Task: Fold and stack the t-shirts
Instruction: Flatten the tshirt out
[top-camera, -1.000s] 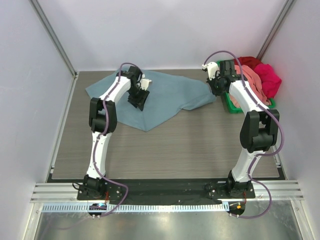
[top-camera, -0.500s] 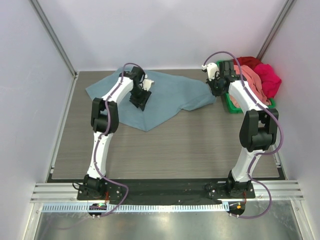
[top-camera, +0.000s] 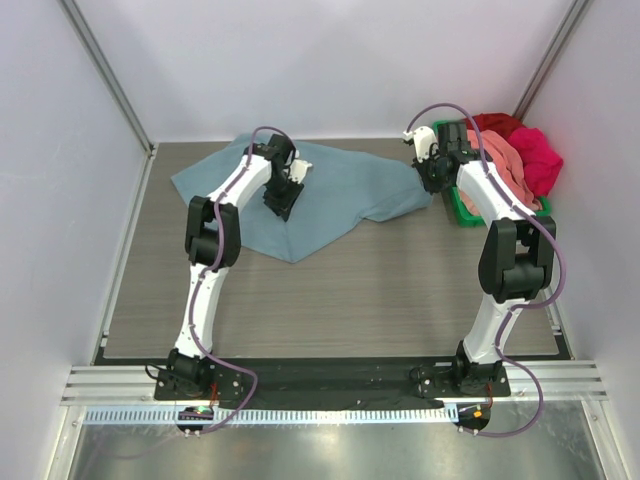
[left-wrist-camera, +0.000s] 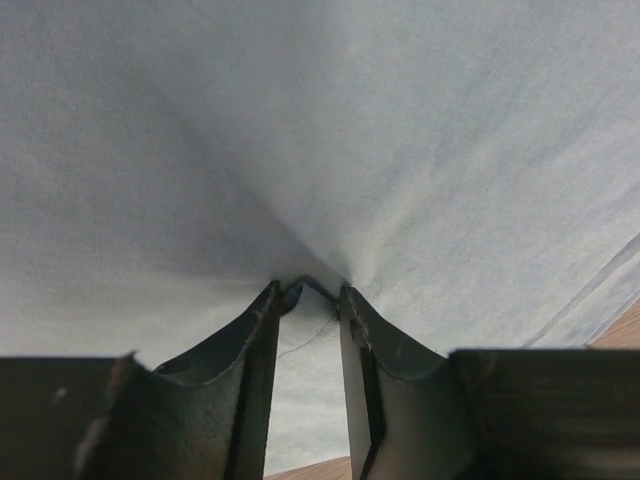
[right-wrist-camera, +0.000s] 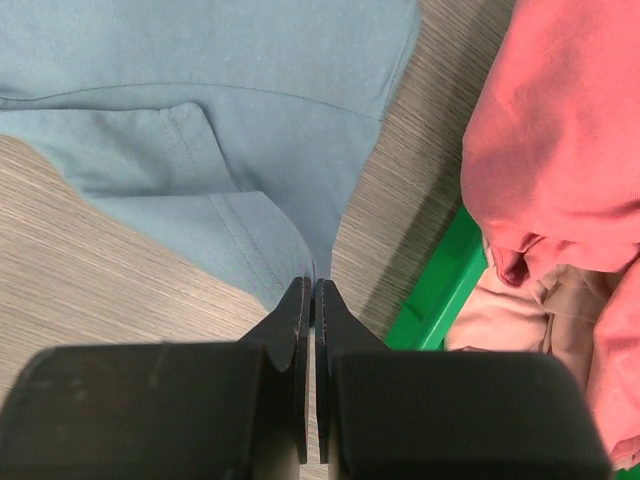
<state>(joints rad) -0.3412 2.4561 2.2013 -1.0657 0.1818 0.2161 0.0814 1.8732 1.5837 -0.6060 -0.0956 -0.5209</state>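
The large blue-grey t-shirt (top-camera: 340, 195) lies spread over the far part of the table. My left gripper (top-camera: 283, 197) is down on its middle. In the left wrist view the fingertips (left-wrist-camera: 345, 295) are closing on a small raised fold of the cloth (left-wrist-camera: 320, 130), and the left gripper (left-wrist-camera: 308, 292) has a narrow gap between the tips. My right gripper (top-camera: 433, 178) is at the shirt's right sleeve. In the right wrist view the right gripper (right-wrist-camera: 313, 287) is shut on the sleeve's hem (right-wrist-camera: 250, 230). Salmon-pink (top-camera: 505, 160), magenta (top-camera: 538, 158) and red (top-camera: 497, 123) tees are piled at the far right.
The green plastic bin (top-camera: 462, 212) holds the piled tees at the far right, close beside my right gripper; its rim shows in the right wrist view (right-wrist-camera: 440, 290). White walls and metal posts enclose the table. Bare wood-grain table (top-camera: 350, 300) lies in front of the shirt.
My left gripper has shifted slightly right and toward the back on the blue-grey shirt. The right arm and the shirt's outline have hardly moved.
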